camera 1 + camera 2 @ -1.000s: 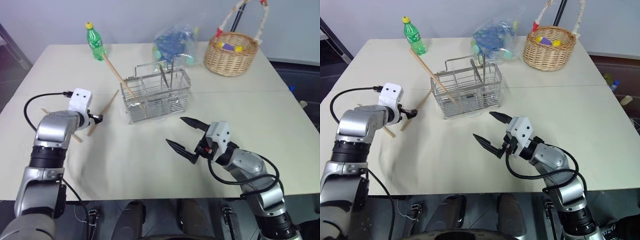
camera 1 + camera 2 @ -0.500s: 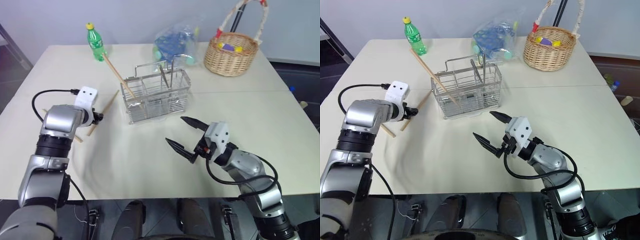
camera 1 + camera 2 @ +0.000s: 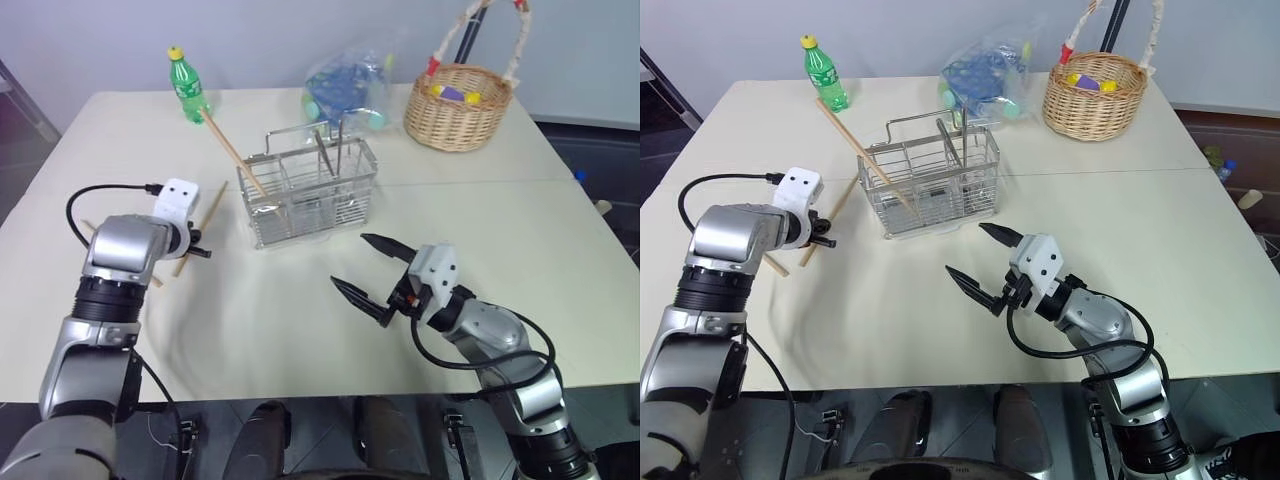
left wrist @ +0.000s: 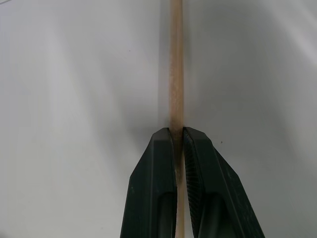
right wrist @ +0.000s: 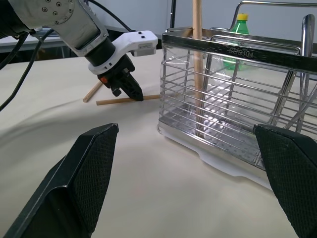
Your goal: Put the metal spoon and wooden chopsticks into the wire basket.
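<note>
My left gripper (image 4: 179,131) is shut on a wooden chopstick (image 4: 176,74) that lies flat on the table, left of the wire basket (image 3: 310,195). In the eye views this gripper (image 3: 200,251) points down at the stick (image 3: 215,205). A second chopstick (image 3: 775,264) lies partly under my left forearm. A third (image 3: 235,150) leans in the basket's left compartment. Slim metal handles (image 3: 330,150) stand in the basket; whether one is the metal spoon I cannot tell. In front of the basket my right gripper (image 3: 350,260) hovers open with nothing between its fingers.
A green plastic bottle (image 3: 186,82) stands at the far left of the table. Behind the wire basket lies a clear bag of blue items (image 3: 345,85). At the far right stands a round wicker basket (image 3: 462,105) with a hoop handle.
My left gripper's fingers have closed onto the chopstick lying on the table. The right arm has stayed where it was, still open.
</note>
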You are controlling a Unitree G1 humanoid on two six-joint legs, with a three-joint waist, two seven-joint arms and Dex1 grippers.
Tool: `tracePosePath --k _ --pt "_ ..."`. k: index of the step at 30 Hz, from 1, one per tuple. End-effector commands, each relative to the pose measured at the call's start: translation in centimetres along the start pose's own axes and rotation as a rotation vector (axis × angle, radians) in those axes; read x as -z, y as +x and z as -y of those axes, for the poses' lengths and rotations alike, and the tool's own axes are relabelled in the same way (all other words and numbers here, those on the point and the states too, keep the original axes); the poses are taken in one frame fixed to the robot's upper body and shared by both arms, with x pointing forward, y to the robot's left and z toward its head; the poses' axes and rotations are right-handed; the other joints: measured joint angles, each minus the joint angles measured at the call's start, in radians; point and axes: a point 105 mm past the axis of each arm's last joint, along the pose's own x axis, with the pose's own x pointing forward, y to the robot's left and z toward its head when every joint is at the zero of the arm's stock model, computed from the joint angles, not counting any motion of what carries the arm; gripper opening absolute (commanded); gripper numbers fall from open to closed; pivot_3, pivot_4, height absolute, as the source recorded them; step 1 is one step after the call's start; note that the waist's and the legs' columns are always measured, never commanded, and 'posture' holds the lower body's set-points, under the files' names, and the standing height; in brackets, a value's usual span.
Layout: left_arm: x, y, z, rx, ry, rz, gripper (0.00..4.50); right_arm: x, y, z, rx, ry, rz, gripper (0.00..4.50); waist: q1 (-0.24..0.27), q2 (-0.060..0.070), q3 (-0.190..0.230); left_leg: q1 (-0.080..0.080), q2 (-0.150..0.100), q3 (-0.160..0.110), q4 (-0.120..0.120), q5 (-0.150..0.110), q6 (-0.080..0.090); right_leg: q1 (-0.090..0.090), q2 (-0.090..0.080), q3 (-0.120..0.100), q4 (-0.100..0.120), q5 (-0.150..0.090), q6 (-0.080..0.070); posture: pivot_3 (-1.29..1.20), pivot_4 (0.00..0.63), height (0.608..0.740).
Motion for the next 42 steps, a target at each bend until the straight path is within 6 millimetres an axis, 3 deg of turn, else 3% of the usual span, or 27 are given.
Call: tracePosePath --k 1,6,13,16,21,27,30,36,42 --pt "0.3 -0.1 -0.8 -0.028 -0.033 0.015 0.04 -1.1 0.0 -0.2 -0.013 -0.023 0.038 4.50 -0.001 0.000 0.000 0.000 0.000 0.000 0.000 0.000 0.000 0.000 0.000 0.000 0.000 0.000 0.000 0.00 0.150 0.740" --pt "-4.7 -2.0 -1.8 -0.059 -0.089 0.333 0.04 -1.0 0.0 -0.2 -0.013 -0.021 0.037 4.50 0.008 -0.001 0.001 -0.001 0.000 -0.001 0.000 0.001 -0.002 -0.001 0.000 0.000 0.001 0.000 0.000 0.00 0.150 0.740" --pt "-8.9 -5.7 -3.5 -0.078 -0.102 0.671 0.04 -1.0 -0.2 0.0 -0.009 -0.023 0.033 4.50 0.009 -0.002 0.001 -0.002 0.000 -0.001 0.000 0.002 -0.003 -0.001 0.000 0.000 0.000 0.000 0.000 0.00 0.150 0.740" --pt "-10.6 -8.6 -3.7 -0.011 -0.097 0.837 0.04 -1.0 -0.5 0.3 -0.006 -0.029 0.030 4.50 0.009 -0.002 0.001 -0.002 0.000 -0.001 0.000 0.002 -0.003 -0.001 0.000 0.000 0.000 0.000 0.000 0.00 0.150 0.740" --pt "-12.6 -13.8 -6.1 0.070 -0.068 1.125 0.04 -1.5 -1.2 0.4 -0.005 -0.035 0.029 4.50 0.005 -0.002 0.001 -0.002 0.000 0.000 0.000 0.002 -0.003 -0.002 0.000 0.000 0.000 0.000 0.000 0.00 0.150 0.740" --pt "-14.3 -17.2 -5.3 0.281 -0.058 1.290 0.04 -1.7 -2.0 0.4 -0.012 -0.040 0.007 4.50 0.012 -0.003 0.001 -0.002 -0.001 -0.001 0.001 0.002 -0.003 0.000 0.000 0.000 0.000 0.000 0.000 0.00 0.150 0.740" --pt "-15.9 -18.9 -3.6 0.424 -0.091 1.364 0.04 -1.8 -1.9 0.3 -0.010 -0.040 0.007 4.50 0.011 -0.005 0.001 -0.002 0.000 -0.001 0.001 0.002 -0.003 0.000 0.000 0.000 0.000 0.000 0.000 0.00 0.150 0.740" --pt "-17.0 -17.9 -0.2 0.589 -0.153 1.375 0.04 -1.7 -1.5 0.2 -0.010 -0.035 0.011 4.50 0.006 -0.005 0.001 -0.001 0.000 -0.001 0.001 0.002 -0.003 0.000 0.000 0.000 0.001 0.000 0.000 0.00 0.150 0.740" --pt "-16.0 -14.6 4.1 0.705 -0.198 1.307 0.04 -1.6 -1.1 0.1 -0.004 -0.038 0.020 4.50 0.007 -0.005 0.001 -0.001 0.000 -0.001 0.001 0.002 -0.003 0.000 0.000 0.000 0.001 0.000 0.000 0.00 0.150 0.740"
